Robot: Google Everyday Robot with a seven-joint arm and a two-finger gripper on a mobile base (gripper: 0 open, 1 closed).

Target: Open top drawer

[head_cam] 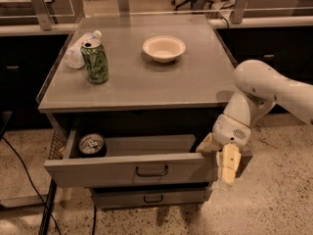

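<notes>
The top drawer (112,171) is a wide grey metal front with a small dark loop handle (151,171) in its middle. It stands pulled out from the cabinet, and a can (91,144) lies inside at its left. My gripper (229,166) hangs at the drawer's right end, in front of its right corner, to the right of the handle and apart from it. A shorter grey drawer front (151,198) sits below, closed.
On the cabinet top (195,82) stand a green can (95,61), a crumpled plastic bottle (79,49) and a white bowl (164,48). Dark counters flank the cabinet. A cable (29,180) runs on the speckled floor at left.
</notes>
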